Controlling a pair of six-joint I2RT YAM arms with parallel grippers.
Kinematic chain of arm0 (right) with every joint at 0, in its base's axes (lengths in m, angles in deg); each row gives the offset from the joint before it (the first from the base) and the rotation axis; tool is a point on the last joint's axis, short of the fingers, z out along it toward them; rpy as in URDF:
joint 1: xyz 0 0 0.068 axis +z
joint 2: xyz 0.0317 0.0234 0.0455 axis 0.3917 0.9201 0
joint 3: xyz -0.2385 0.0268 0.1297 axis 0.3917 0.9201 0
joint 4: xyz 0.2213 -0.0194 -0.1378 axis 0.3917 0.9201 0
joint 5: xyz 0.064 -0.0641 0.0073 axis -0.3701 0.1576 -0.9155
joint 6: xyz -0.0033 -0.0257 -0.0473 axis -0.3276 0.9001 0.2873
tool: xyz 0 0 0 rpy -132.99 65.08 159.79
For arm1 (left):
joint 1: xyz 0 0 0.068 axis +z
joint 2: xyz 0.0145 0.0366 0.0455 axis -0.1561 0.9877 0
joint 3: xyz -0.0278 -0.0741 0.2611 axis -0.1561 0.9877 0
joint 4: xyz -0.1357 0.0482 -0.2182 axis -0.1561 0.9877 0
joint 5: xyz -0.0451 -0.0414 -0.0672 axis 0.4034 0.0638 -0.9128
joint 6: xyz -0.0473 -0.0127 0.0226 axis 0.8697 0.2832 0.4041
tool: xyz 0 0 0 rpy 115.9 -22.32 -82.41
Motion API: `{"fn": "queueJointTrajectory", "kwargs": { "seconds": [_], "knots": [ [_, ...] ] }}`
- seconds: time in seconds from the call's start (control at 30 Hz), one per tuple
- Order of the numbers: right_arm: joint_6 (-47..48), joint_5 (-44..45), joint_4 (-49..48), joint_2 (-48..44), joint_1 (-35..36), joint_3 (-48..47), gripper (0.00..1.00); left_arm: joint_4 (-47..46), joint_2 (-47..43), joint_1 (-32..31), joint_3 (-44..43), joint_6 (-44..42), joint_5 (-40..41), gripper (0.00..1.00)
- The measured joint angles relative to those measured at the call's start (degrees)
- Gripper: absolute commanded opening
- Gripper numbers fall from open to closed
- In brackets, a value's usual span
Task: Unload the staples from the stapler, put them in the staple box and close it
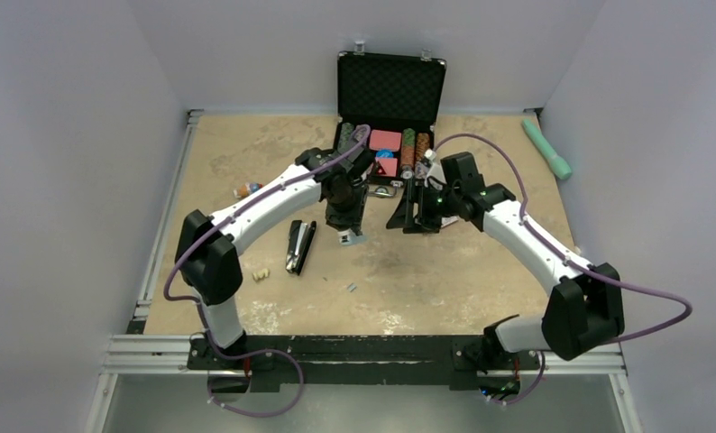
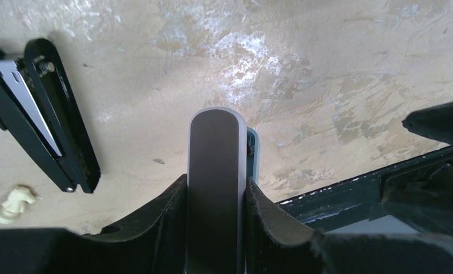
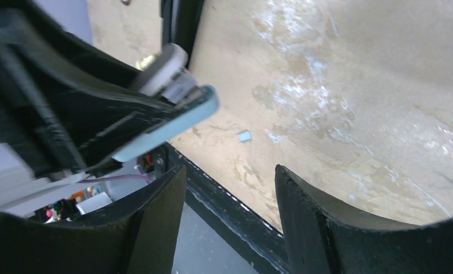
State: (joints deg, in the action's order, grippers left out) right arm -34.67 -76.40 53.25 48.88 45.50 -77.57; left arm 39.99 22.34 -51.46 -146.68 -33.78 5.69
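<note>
The black stapler (image 1: 298, 245) lies opened out on the table left of centre. Its silvery channel faces up in the left wrist view (image 2: 41, 114). The staples (image 1: 351, 288), a tiny grey strip, lie loose on the table nearer the front, and show in the right wrist view (image 3: 245, 136). My left gripper (image 1: 347, 230) hangs above the table right of the stapler. It is shut (image 2: 215, 185) on a flat grey tool with a white rim and teal back (image 2: 215, 154). My right gripper (image 1: 415, 219) is open and empty (image 3: 230, 171), facing that tool (image 3: 173, 108).
A small cream lump (image 1: 261, 274) lies near the stapler's front end. An open black case (image 1: 390, 86) of chips stands at the back. A long teal tube (image 1: 546, 147) lies far right. A small orange-and-white object (image 1: 246, 190) lies at the left. A black rail (image 1: 363, 347) runs along the front edge.
</note>
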Motion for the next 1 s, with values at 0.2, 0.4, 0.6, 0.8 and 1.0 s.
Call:
{"fn": "queueJointTrajectory", "kwargs": {
  "seconds": [0.2, 0.4, 0.6, 0.8, 1.0],
  "knots": [
    [-0.61, 1.01, 0.5, -1.14, 0.04, 4.79, 0.39, 2.99, 2.67, 0.76, -7.98, -5.05, -0.85, 0.0],
    [-4.11, 0.52, -3.43, -1.81, 0.04, 6.93, 0.47, 0.85, 3.06, 1.22, -8.85, -7.1, -8.15, 0.0],
    [-10.82, -5.2, -10.97, -2.91, -0.15, 7.17, 0.56, -1.68, 0.85, 1.36, -8.81, -8.57, -14.34, 0.0],
    [-17.9, -7.17, -16.31, -9.29, -1.16, 7.13, 0.52, -5.27, -4.79, 2.45, -7.72, -9.42, -18.67, 0.0],
    [-20.28, -8.94, -18.21, -9.27, -1.44, 7.1, 0.49, -9.03, -9.6, 3.54, -6.4, -8.98, -21.24, 0.0]
  ]
}}
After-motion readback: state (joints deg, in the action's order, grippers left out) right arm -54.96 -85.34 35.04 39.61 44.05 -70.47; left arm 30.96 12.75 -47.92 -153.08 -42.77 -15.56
